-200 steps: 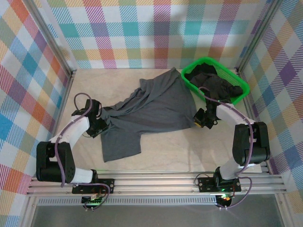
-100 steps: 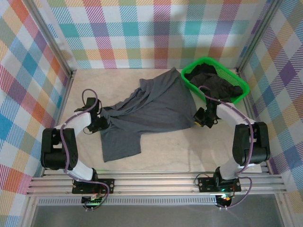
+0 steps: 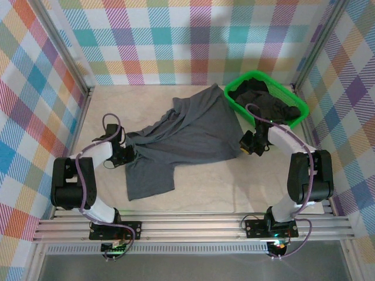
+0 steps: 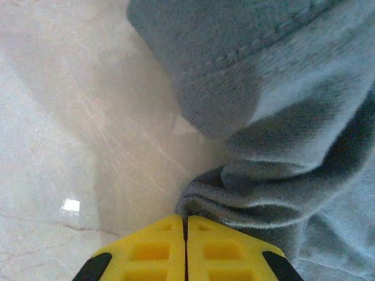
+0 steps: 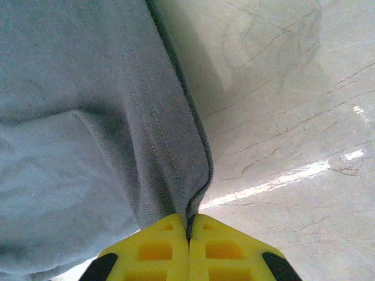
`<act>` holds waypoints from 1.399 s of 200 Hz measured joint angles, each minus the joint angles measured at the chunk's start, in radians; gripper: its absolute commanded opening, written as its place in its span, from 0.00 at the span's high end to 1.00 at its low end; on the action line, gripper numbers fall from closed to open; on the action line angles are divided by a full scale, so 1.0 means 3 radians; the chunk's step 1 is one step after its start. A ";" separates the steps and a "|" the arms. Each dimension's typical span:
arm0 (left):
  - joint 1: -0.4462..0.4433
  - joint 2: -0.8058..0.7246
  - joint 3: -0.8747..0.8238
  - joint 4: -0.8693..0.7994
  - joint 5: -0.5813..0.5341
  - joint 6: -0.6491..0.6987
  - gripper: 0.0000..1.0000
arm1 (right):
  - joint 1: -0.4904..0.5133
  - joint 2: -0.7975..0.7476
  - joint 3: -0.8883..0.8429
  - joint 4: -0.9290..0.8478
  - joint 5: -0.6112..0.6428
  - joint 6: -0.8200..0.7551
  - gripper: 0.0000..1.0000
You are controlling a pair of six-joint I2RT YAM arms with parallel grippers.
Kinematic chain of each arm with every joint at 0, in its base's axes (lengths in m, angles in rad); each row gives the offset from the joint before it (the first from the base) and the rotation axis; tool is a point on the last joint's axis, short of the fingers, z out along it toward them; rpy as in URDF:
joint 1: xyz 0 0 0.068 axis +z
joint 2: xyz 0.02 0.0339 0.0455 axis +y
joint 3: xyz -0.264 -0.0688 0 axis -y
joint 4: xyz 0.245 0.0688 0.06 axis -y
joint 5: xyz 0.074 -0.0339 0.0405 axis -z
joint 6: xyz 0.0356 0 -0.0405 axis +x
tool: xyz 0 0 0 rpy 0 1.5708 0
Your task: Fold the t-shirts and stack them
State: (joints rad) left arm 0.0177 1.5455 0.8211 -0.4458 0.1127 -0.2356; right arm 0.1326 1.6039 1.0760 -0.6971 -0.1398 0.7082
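Note:
A slate blue-grey t-shirt (image 3: 187, 134) lies spread and crumpled across the middle of the table, one corner reaching up to the green basket. My left gripper (image 3: 128, 153) is shut on a bunched, ribbed edge of the blue-grey t-shirt (image 4: 258, 175) at its left side; the yellow fingers (image 4: 152, 252) press together. My right gripper (image 3: 245, 146) is shut on the stitched hem of the blue-grey t-shirt (image 5: 117, 117) at its right edge, the hem pinched between the yellow fingers (image 5: 222, 249). Dark t-shirts (image 3: 270, 105) lie heaped in the basket.
The bright green plastic basket (image 3: 296, 99) stands at the back right, close behind my right arm. Bare pale marble-look tabletop (image 3: 234, 187) runs along the front and to the far left. Plaid walls close in the table on three sides.
My left arm has swung its elbow outward and back, and its gripper shifted slightly right and down to the cloth. The right gripper has edged a little upward.

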 measured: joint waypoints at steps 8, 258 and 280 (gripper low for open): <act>0.0000 -0.0067 -0.0022 -0.0010 0.0006 -0.0058 1.00 | 0.0000 0.0006 0.0009 0.0000 0.0000 0.0000 1.00; 0.0323 -0.0997 0.3343 -0.0872 -0.0343 -0.2579 1.00 | 0.0008 -0.0701 0.2225 0.1105 -0.0399 0.0067 1.00; 0.0323 -0.1247 0.3503 -0.0970 -0.0539 -0.2649 1.00 | -0.0056 -0.0994 0.2179 0.1242 -0.0402 0.0163 1.00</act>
State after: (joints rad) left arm 0.1146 1.1713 1.8721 -0.7368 -0.0490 -1.0302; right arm 0.1158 1.3056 1.7298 -0.3244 -0.2604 0.7570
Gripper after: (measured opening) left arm 0.055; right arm 0.053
